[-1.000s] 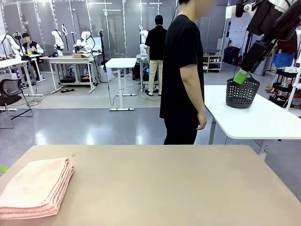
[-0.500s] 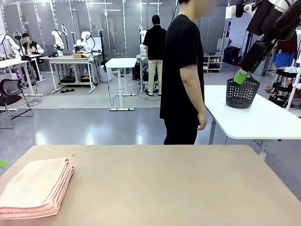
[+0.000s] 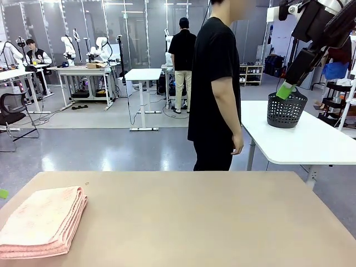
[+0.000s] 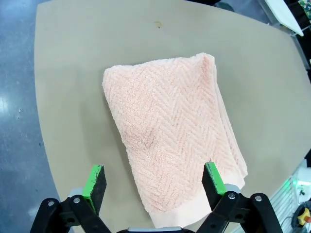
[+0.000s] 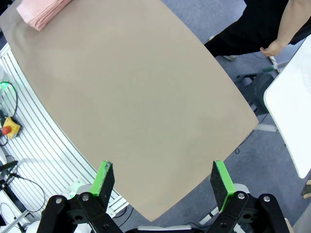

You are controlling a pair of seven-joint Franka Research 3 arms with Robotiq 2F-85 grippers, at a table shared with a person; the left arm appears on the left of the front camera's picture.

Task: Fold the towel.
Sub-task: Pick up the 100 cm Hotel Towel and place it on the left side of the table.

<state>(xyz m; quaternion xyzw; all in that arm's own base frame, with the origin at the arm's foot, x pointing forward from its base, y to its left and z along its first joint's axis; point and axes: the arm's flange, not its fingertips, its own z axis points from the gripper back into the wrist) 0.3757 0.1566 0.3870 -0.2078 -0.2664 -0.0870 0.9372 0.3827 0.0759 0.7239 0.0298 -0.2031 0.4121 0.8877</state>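
The towel [image 3: 41,222] is light salmon pink with a herringbone weave and lies folded in a thick rectangle on the near left of the tan table [image 3: 194,222]. In the left wrist view the towel [image 4: 170,136] sits flat below my left gripper [image 4: 155,182], which hangs open above its near end without touching it. A sliver of green pad [image 3: 3,193] shows at the front view's left edge. My right gripper [image 5: 165,182] is open and empty, high above the table's bare right part. In the front view the right gripper [image 3: 286,90] hangs at the upper right.
A person in black [image 3: 214,83] stands side-on at the table's far edge, one hand [image 5: 272,47] hanging down. Behind stands a white table [image 3: 300,139] with a black basket [image 3: 286,111]. The table's corner lies near the towel [image 5: 41,10].
The green pad at the front view's left edge has crept slightly upward. The towel and the right arm have not moved.
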